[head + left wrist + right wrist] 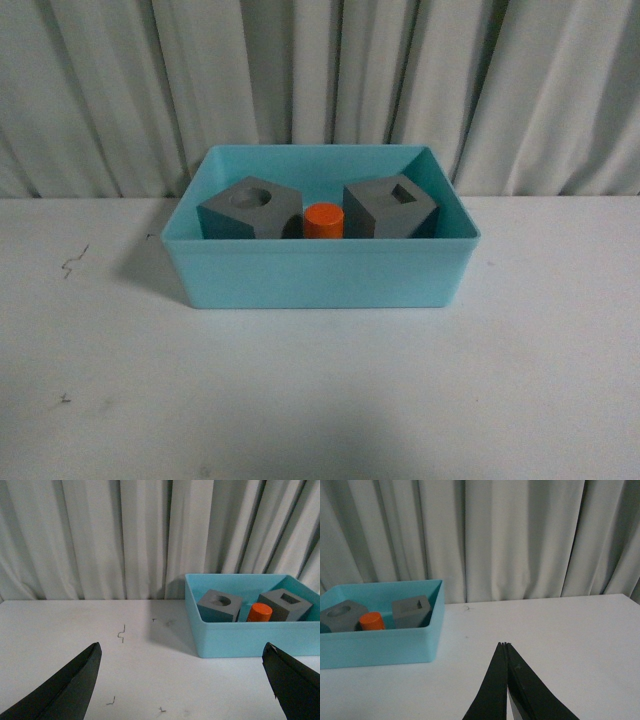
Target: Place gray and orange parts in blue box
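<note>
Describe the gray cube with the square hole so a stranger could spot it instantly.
Find the blue box on the white table. Inside sit two gray cubes flanking an orange cylinder. Yours is the right cube, with a square recess on top, not round.

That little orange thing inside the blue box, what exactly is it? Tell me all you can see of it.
The orange cylinder is a small, matte, plastic-looking plug standing upright on the floor of the blue box. It sits between the two gray cubes, the cube with a round recess on one side and the cube with a square recess on the other, close to both. It is shorter than either. Its flat top is plain; no markings can be made out. Nothing grips it.
</note>
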You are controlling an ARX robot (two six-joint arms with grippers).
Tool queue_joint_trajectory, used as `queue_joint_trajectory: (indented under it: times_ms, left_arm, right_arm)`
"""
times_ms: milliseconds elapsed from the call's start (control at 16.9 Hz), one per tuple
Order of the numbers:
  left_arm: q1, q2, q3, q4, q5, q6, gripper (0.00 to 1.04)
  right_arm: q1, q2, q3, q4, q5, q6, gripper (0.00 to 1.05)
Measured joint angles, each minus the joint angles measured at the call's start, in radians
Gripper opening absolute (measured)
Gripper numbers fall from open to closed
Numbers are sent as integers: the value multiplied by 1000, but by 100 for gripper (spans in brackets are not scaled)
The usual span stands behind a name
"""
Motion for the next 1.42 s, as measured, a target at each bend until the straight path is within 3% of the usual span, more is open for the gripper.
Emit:
queue_joint_trajectory:
  times_ms: [178,592,651,769,947,1124,1420]
  left_arm:
    - [0,0,0,0,-2,0,98]
    - [0,0,0,0,0,0,98]
    - [0,0,0,0,0,0,98]
    - [0,0,0,0,0,0,98]
    - [0,0,0,0,0,0,98]
    - [0,0,0,0,0,0,98]
    - [0,0,0,0,0,0,98]
  right_arm:
    - [0,-173,0,-187,-2,0,2]
    - [0,-179,0,-190,-2,0,2]
    - [0,-179,0,-190,-2,-1,9]
    - [0,-179,0,-190,-2,-2,36]
    - [0,-179,0,-190,-2,-2,63]
    - [0,-179,0,-190,-2,-1,98]
    - [0,-179,0,-190,-2,-2,98]
